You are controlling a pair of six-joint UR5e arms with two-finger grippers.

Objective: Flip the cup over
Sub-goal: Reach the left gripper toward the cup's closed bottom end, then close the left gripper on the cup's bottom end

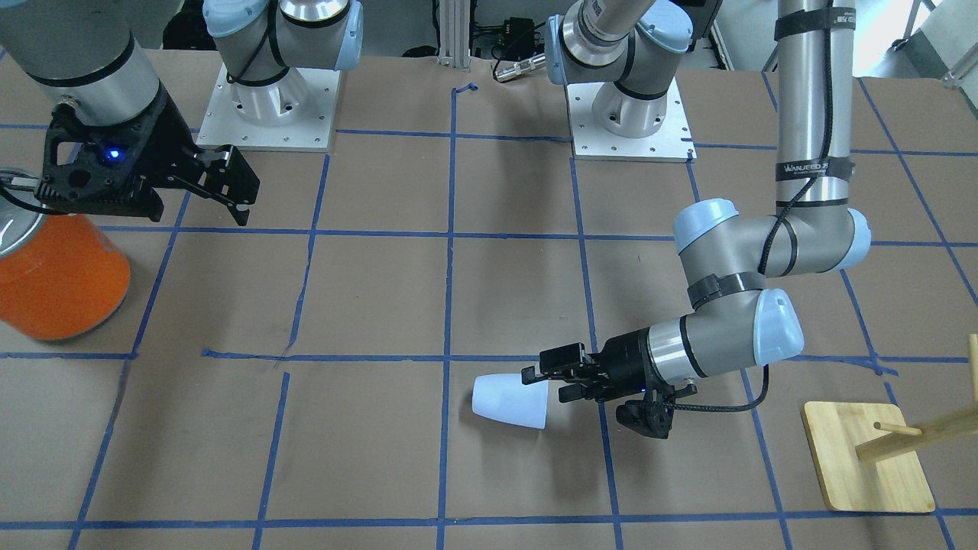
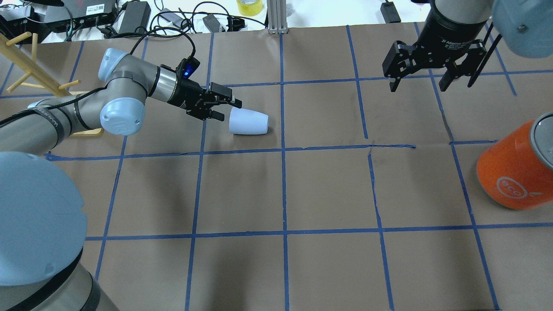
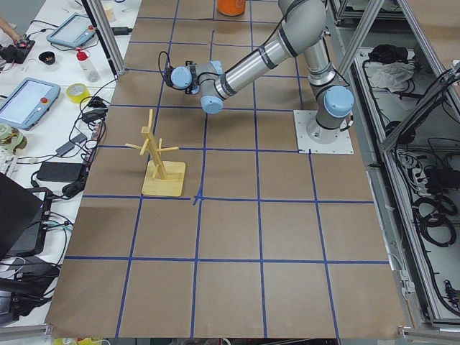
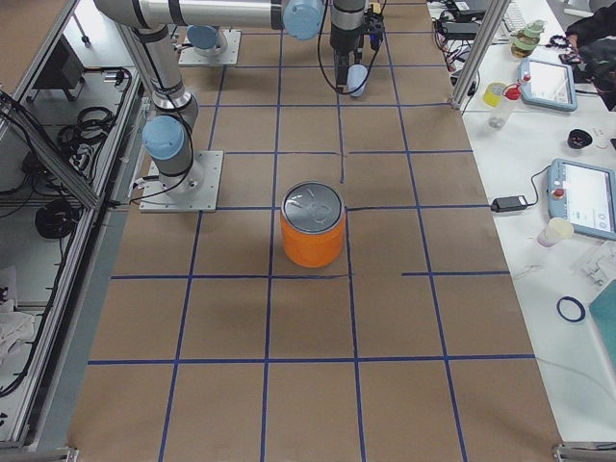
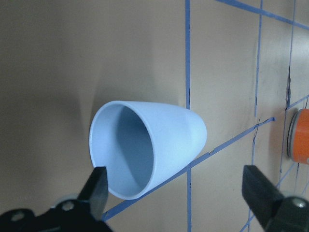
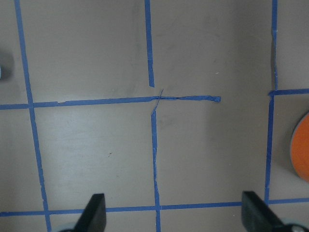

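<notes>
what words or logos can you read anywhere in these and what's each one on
"WANJEED": white print on the black strap around the left arm; anything after it is out of sight.
"eco": round white logo on the orange can.
White print on the wrist above the right gripper: too blurred to read.
White sticker on a black box past the table's far edge: too small to read.
Cup: no text.

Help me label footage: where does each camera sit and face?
Front: across the table, facing the robot; both bases.
Overhead: behind its shoulders, looking forward; left gripper by the cup.
Left side: table's end; left arm near.
Right side: opposite end; can near.
Left wrist: into the cup's mouth; fingers.
Right wrist: down on tape lines; right gripper.
Front and overhead share cup, can.
</notes>
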